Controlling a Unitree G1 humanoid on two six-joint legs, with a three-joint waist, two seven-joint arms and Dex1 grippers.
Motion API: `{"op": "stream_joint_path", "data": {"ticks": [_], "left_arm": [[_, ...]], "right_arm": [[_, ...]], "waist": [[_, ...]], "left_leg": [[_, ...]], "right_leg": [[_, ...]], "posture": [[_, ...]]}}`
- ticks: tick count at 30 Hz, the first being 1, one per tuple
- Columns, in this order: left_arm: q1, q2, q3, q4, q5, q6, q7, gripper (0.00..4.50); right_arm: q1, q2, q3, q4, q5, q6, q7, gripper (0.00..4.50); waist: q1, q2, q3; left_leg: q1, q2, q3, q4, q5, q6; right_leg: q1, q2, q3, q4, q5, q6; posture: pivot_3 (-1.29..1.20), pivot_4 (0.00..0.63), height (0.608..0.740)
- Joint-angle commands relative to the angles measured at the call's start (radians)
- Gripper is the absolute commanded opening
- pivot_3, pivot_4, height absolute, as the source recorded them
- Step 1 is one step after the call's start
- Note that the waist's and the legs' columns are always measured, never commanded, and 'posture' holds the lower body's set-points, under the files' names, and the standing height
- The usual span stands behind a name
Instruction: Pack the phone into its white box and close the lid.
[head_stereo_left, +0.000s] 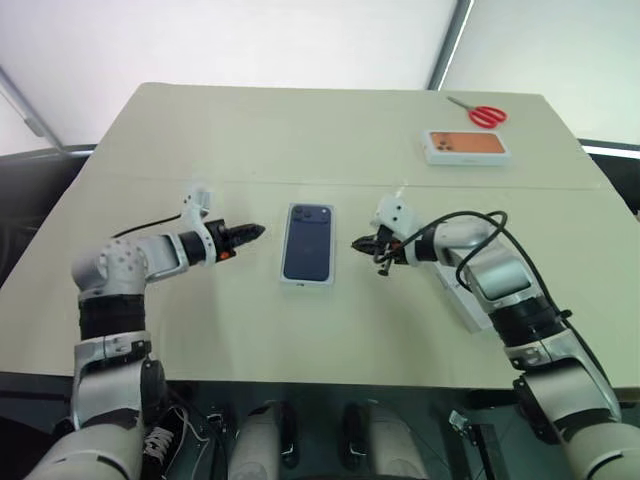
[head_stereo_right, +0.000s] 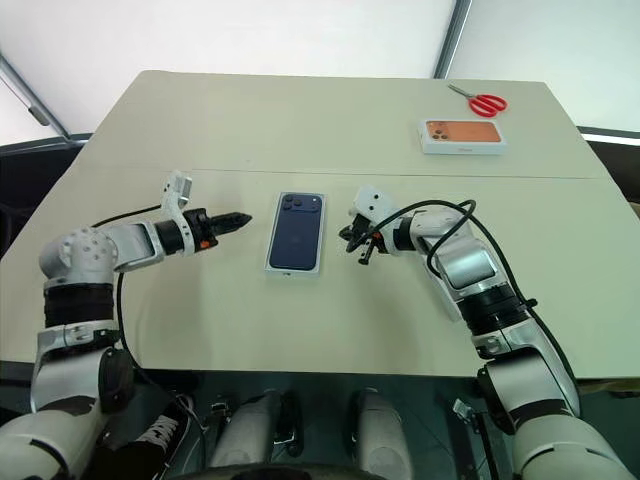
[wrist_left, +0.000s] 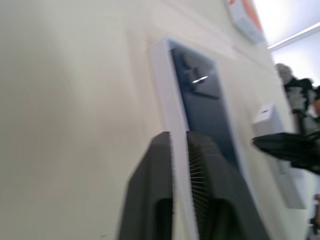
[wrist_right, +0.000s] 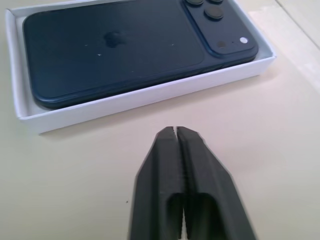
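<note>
Phone (wrist_right: 120, 50) is sitting camera-up in the white box (wrist_right: 150, 97) mid-tabletop (head_stereo_left: 300, 130), left claw (head_stereo_left: 250, 233) and right claw (head_stereo_left: 362, 243) flanking the box, both pinched closed and carrying nothing, so packing looks done and lidding is pending.

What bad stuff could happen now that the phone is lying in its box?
The phone sits in the white box with no lid on, so a knock might tip it out. Both shut hands, left hand and right hand, are close beside the box and could shove it across the table.
</note>
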Motion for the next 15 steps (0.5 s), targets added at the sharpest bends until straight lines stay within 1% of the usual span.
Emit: {"op": "stream_joint_path", "data": {"ticks": [1,5,9,11,15], "left_arm": [[-0.011,-0.03,-0.079,-0.051,0.045,-0.083,-0.031,0.04],[-0.03,-0.072,-0.16,-0.007,0.099,-0.12,-0.046,0.04],[-0.051,-0.101,-0.2,0.021,0.111,-0.107,-0.08,0.04],[-0.059,-0.115,-0.234,0.024,0.122,-0.111,-0.106,0.04],[-0.085,-0.165,-0.254,0.05,0.132,-0.112,-0.132,0.04]], "right_arm": [[-0.03,0.037,0.013,0.027,-0.027,-0.043,-0.024,0.0],[-0.029,0.07,0.045,0.051,-0.077,-0.069,-0.056,0.0],[-0.024,0.089,0.044,0.051,-0.081,-0.053,-0.054,0.0],[-0.016,0.078,0.041,0.035,-0.086,-0.049,-0.048,0.0],[0.019,0.016,0.024,0.014,-0.094,-0.044,-0.026,0.0]], "waist": [[0.003,0.0,0.0],[0.0,0.0,0.0],[0.002,0.0,0.0],[0.003,0.0,0.0],[0.012,0.0,0.0]], "left_leg": [[0.0,0.0,0.0,0.0,0.0,0.0],[0.0,0.0,0.0,0.0,0.0,0.0],[0.0,0.0,0.0,0.001,0.0,0.0],[0.0,0.0,0.0,0.001,0.0,0.001],[0.0,0.0,0.0,0.002,-0.001,0.002]], "right_leg": [[0.0,0.0,0.0,0.0,0.0,0.0],[0.0,0.0,0.0,0.0,0.0,0.0],[0.0,0.0,0.0,0.0,0.0,0.0],[0.001,0.0,0.0,0.0,0.0,0.0],[0.002,0.0,-0.001,0.0,0.0,0.0]], "posture": [[0.0,0.15,0.738],[0.0,0.15,0.738],[0.0,0.15,0.738],[0.0,0.15,0.738],[0.0,0.15,0.738]]}}
